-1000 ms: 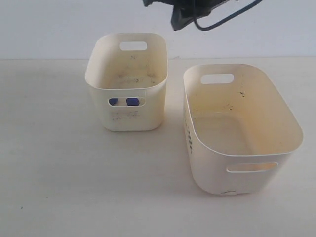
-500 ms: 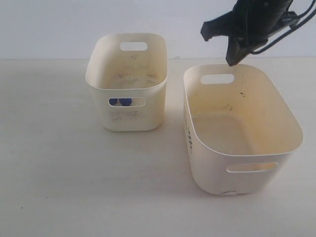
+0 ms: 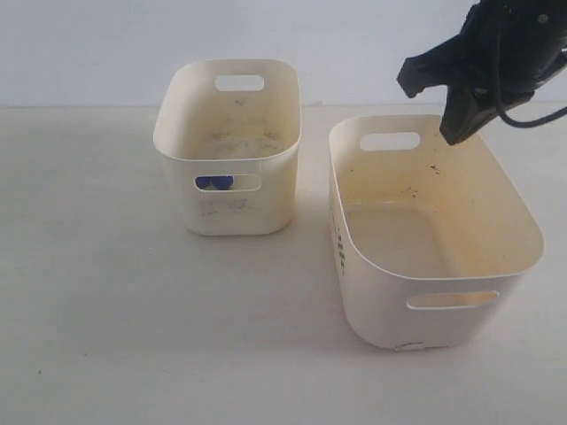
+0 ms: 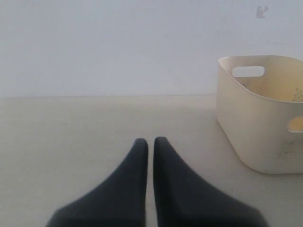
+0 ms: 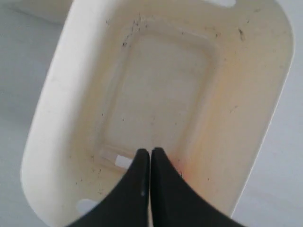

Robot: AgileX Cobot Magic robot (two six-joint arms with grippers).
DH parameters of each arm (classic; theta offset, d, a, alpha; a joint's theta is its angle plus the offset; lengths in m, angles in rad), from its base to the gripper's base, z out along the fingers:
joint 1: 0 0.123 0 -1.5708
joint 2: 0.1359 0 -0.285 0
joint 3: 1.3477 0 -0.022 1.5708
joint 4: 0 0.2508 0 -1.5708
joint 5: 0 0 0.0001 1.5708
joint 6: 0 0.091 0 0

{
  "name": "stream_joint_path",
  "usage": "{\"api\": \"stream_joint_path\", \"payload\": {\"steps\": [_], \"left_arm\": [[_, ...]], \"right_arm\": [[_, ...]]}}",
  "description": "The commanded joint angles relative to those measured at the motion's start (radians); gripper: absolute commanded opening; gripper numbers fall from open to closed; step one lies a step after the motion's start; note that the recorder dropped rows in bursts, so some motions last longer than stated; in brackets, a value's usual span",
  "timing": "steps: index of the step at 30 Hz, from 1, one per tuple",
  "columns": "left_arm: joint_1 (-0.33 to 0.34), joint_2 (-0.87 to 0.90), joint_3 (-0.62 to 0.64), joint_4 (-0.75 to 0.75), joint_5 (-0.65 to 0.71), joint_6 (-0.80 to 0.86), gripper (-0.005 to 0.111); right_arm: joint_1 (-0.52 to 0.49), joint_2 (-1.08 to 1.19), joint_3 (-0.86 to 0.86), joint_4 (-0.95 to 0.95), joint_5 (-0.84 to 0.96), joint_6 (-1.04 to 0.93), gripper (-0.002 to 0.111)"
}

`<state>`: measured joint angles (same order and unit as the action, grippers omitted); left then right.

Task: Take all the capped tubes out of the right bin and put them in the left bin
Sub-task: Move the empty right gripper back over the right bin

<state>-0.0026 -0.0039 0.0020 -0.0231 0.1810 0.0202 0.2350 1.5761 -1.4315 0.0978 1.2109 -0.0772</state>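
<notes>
desk (image 3: 106, 336): pale, flat, carries both bins and runs under both claws.

right bin (image 3: 381, 310): the larger cream tub with dark lettering down one outer side. it sits directly below the right claw (image 3: 456, 128), and the claw tips hang above its far rim, not touching. in the right wrist view the bin's floor lies straight beneath the claw tips, with dark specks on the inner walls. a faint orange tint shows through the near handle slot (image 3: 454, 300); cannot tell what it is.

left bin (image 3: 239, 217): the smaller cream tub with smudges on its walls. it stands lower than the right claw, well apart from it and beyond the right bin. in the left wrist view it stands ahead of the left claw (image 4: 147, 142), off to one side, not touching.

right claw: closed, fingers pressed together with only a hairline between them, gripping nothing that shows.

left claw: closed, fingers nearly touching along a thin slit, well above bare desk. not seen in the exterior view.

capped tubes (image 3: 214, 182): a blue cap shows through the near handle slot of the left bin, well away from the right claw. the tube bodies are hidden by the wall, so the count cannot be told.
</notes>
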Motion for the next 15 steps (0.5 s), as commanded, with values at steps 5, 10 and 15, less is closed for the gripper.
{"api": "stream_joint_path", "payload": {"steps": [5,10,15], "left_arm": [[-0.007,0.004,-0.002,-0.003,-0.009,-0.004,0.004],[-0.007,0.004,-0.002,-0.003,-0.009,-0.004,0.004],[-0.007,0.004,-0.002,-0.003,-0.009,-0.004,0.004]], "right_arm": [[-0.005,-0.069,0.093,0.004,-0.002,-0.017,0.000],[-0.005,-0.079,0.093,0.008,0.005,0.023,0.000],[-0.005,-0.079,0.093,0.024,0.007,0.027,0.000]]}}
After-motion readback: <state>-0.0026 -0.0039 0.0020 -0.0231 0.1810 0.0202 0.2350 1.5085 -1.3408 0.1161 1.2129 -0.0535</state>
